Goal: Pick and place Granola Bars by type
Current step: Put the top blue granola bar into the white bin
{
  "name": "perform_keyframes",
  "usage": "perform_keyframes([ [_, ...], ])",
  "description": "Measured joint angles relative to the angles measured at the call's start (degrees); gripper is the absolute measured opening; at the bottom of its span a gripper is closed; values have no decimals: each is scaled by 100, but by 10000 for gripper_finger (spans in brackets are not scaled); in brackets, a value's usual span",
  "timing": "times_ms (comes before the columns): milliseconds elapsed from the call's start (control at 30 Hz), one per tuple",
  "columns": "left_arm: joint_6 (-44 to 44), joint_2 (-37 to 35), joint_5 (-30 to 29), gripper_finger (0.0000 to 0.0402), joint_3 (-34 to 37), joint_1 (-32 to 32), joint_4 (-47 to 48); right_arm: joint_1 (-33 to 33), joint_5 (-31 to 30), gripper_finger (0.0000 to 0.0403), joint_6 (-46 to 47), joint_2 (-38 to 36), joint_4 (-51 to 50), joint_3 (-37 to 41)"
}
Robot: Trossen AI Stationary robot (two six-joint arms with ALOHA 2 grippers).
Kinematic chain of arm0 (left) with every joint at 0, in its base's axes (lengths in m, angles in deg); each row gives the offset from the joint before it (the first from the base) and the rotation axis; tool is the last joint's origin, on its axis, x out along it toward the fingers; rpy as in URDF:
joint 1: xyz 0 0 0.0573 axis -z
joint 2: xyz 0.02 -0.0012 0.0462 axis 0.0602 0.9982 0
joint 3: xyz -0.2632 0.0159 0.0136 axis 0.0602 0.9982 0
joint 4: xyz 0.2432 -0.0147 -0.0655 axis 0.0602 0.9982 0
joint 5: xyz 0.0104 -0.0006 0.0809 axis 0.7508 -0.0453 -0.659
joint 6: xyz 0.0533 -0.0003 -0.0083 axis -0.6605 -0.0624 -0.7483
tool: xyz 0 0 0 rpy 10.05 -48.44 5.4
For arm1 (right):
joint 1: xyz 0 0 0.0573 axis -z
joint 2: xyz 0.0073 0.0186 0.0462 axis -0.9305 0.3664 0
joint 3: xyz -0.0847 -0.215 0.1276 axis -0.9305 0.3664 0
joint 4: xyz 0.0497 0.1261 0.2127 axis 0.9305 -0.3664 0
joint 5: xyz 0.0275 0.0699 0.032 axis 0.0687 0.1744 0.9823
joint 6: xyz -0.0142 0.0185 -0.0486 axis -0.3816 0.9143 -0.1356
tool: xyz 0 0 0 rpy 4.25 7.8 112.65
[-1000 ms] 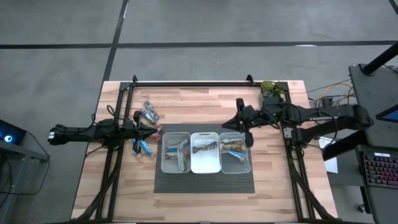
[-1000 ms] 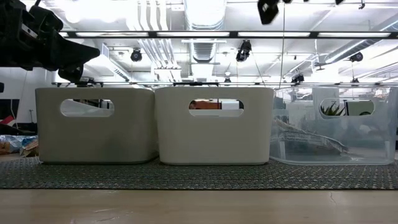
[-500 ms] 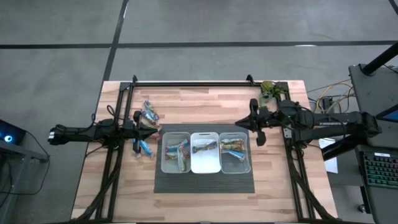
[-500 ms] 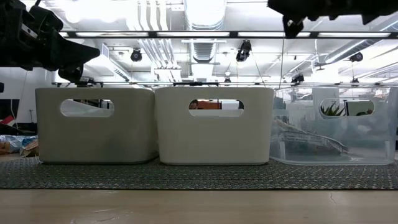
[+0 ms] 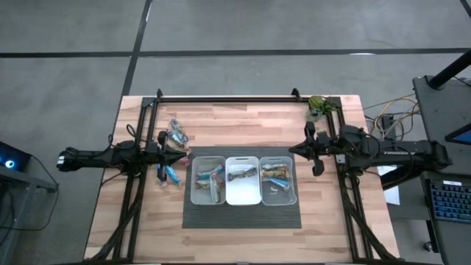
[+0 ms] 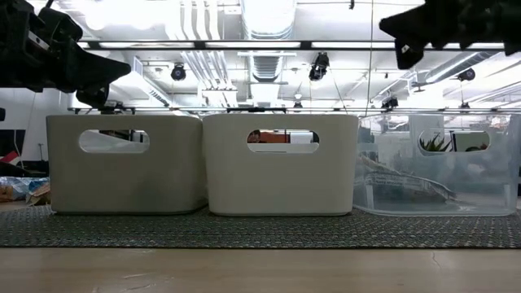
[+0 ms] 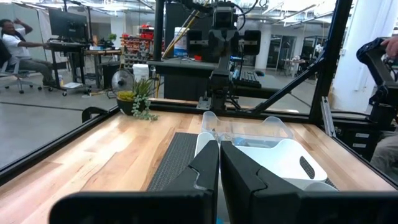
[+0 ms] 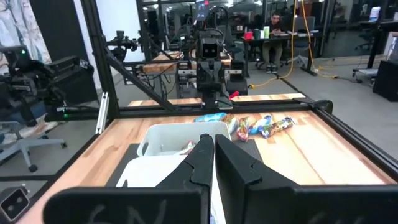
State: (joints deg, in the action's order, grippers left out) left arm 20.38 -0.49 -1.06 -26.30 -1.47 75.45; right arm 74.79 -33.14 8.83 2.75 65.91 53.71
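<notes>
Granola bars lie in three bins (image 5: 243,197) set side by side on a dark mat (image 5: 243,215): mixed bars in the left bin (image 5: 208,179), one dark blue one in the middle, mostly tan ones in the right (image 5: 274,174). Loose bars rest on the wood left of the bins, one group farther back (image 5: 176,132) and one nearer (image 5: 171,174); they also show in the right wrist view (image 8: 255,124). My left gripper (image 5: 181,157) hovers shut, pointing level, just left of the bins and between the loose bars. My right gripper (image 5: 293,152) is shut and empty, above the right bin's far right corner.
A green plant (image 5: 318,104) stands at the table's far right corner. A black frame (image 5: 221,98) runs along the table's far edge and down both sides. People sit at desks in the room beyond the table (image 7: 12,37).
My right gripper has drawn back toward the table's right edge and sunk lower, staying shut and level, from over the middle bin's far side to the right bin's far right corner. The bins and bars have not moved.
</notes>
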Motion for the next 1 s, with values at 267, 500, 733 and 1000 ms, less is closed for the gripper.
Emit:
perform_keyframes([
  [267,0,-2,1,0,0,0,0,-2,-1,9,-27,-618,79,509],
  [500,-1,0,1,0,-1,0,0,-2,-2,9,-126,-1151,140,932],
  [733,0,0,0,0,-2,0,0,-2,-2,9,-125,-1625,128,1402],
  [1000,-1,-1,0,0,-1,0,0,-2,-3,9,-151,-1973,128,1799],
])
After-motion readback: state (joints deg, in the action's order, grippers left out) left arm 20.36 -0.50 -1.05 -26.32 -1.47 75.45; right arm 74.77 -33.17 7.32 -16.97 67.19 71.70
